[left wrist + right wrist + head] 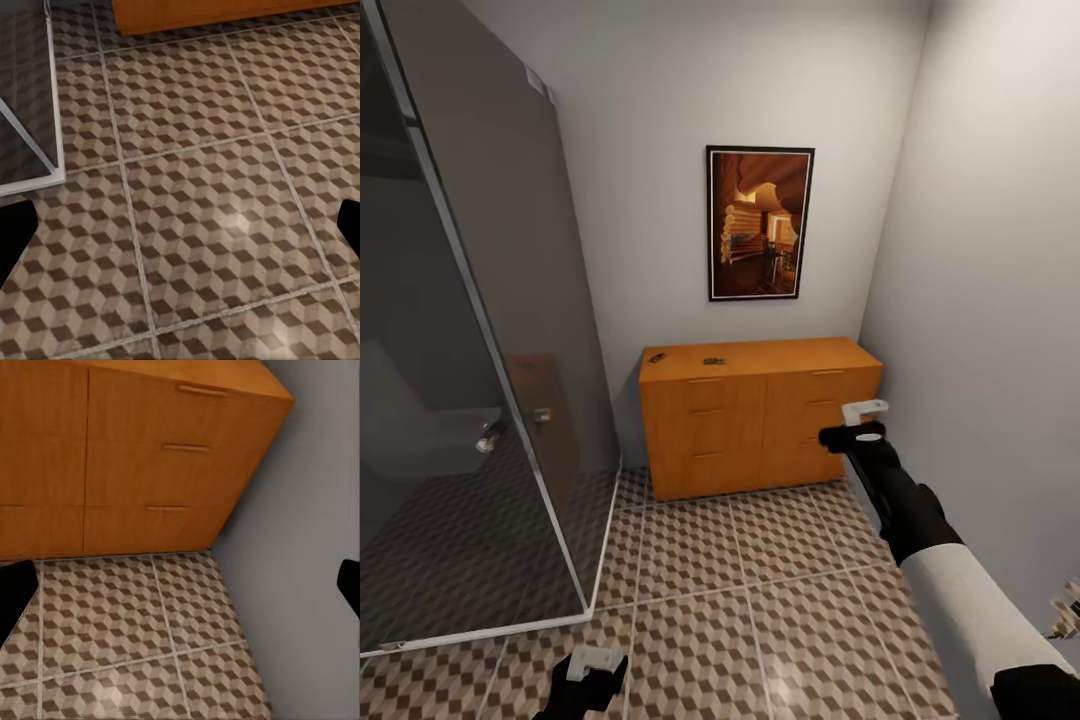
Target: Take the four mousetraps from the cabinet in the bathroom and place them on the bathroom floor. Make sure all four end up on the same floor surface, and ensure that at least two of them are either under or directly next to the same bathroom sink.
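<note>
The orange-brown cabinet [760,415] stands against the far wall with its drawers closed. On its top lie two small dark-and-tan mousetraps, one near the left corner [656,357] and one further right [714,361]. My right gripper [865,420] is stretched out in front of the cabinet's right drawer column, apart from it and open. In the right wrist view the cabinet [150,457] and its bar handles show ahead, with nothing between the fingertips [15,592]. My left gripper [595,665] hangs low and open over the cube-patterned bathroom floor [195,195].
A glass shower enclosure [480,350] with a metal frame takes up the left side. A grey wall [980,300] runs close along the right of the cabinet. A framed picture [759,222] hangs above it. Tiled floor [740,570] lies between me and the cabinet.
</note>
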